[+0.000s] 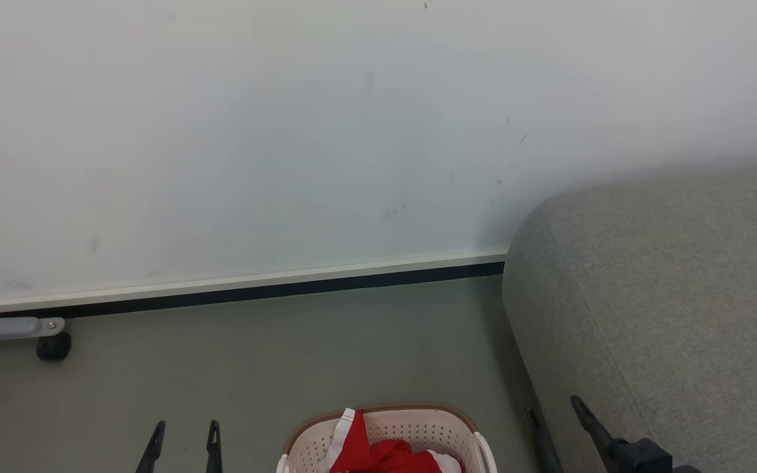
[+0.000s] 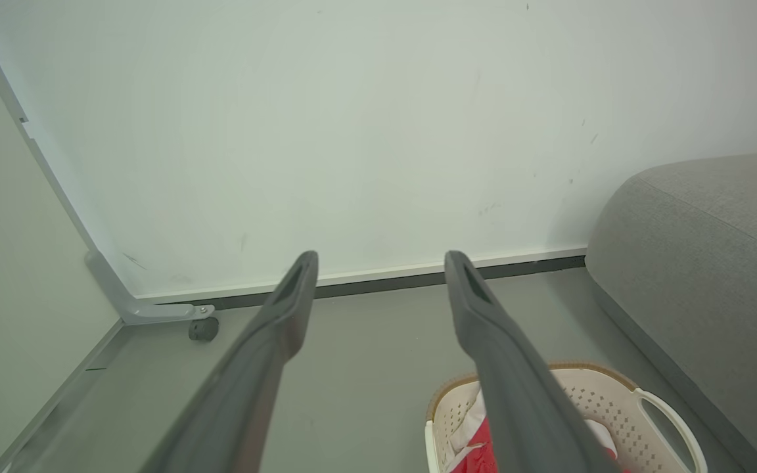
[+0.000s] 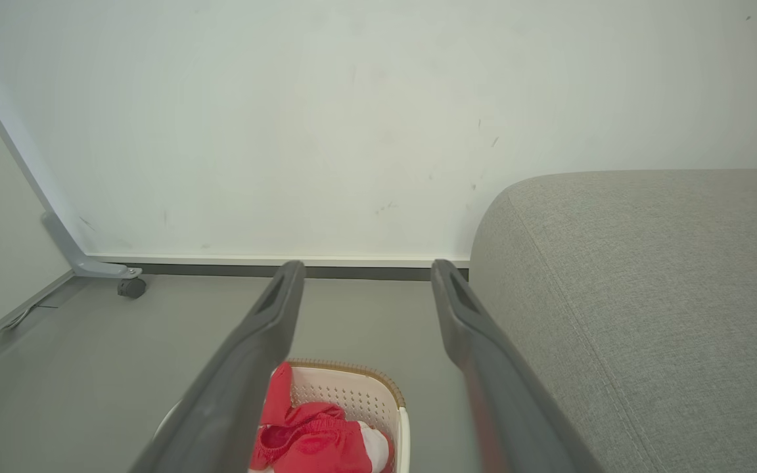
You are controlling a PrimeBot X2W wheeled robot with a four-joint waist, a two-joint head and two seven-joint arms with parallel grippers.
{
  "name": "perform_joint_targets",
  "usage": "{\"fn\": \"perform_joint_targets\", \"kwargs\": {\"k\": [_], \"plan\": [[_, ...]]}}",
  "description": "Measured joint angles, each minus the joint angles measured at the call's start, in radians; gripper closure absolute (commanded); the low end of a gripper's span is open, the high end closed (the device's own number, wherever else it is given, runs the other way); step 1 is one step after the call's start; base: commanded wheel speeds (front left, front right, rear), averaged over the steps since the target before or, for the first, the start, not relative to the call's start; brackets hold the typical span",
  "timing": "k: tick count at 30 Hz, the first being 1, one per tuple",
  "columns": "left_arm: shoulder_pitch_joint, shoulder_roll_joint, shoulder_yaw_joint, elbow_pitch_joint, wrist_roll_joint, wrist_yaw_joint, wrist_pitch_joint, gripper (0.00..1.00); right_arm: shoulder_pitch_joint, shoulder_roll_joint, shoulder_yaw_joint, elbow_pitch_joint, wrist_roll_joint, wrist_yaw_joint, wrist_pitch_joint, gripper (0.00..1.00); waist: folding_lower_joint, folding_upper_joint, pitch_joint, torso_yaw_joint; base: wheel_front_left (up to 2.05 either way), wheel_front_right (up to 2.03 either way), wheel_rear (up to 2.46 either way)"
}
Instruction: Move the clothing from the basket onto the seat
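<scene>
The cream-white basket point(image 1: 418, 424) with a brown rim stands on the floor at the bottom middle of the head view, cut off by the edge. Red clothing point(image 1: 378, 453) with white trim lies bunched inside it, also seen as red clothing point(image 3: 313, 440) in the right wrist view. The grey seat point(image 1: 667, 295) fills the right side, close beside the basket point(image 3: 352, 387). My left gripper point(image 1: 184, 427) is open, left of the basket and above the floor. My right gripper point(image 1: 552, 404) is open between basket and seat. Both hold nothing.
A pale wall point(image 1: 286, 131) with a dark skirting strip runs behind the grey floor point(image 1: 253, 355). A grey metal leg with a black castor point(image 1: 54, 345) stands at the far left by the wall.
</scene>
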Motion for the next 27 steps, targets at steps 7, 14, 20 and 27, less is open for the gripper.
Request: {"fn": "perform_joint_targets", "kwargs": {"k": [7,14,20,27], "plan": [[0.003,-0.003,0.001,0.006,0.000,-0.001,0.000,0.00,0.001,0.000,-0.001,0.001,-0.001,0.000,0.000,0.00,0.0000,0.0000,-0.003,0.000,0.00,0.00,0.00],[0.017,-0.004,0.002,0.007,0.000,-0.008,0.000,0.00,0.011,0.000,-0.003,0.001,-0.001,0.005,0.000,0.00,0.0000,0.0002,-0.002,-0.001,0.00,0.00,0.00],[0.018,-0.006,0.000,-0.004,0.000,-0.009,0.000,0.00,0.021,0.000,-0.010,-0.015,-0.002,0.005,0.000,0.00,0.0000,0.0002,0.019,-0.001,0.00,0.00,0.00],[0.002,-0.009,-0.006,-0.016,0.000,-0.018,0.000,0.00,0.022,-0.001,-0.016,-0.047,-0.019,0.005,0.000,0.00,0.0000,0.0002,0.062,-0.001,0.00,0.00,0.00]]}}
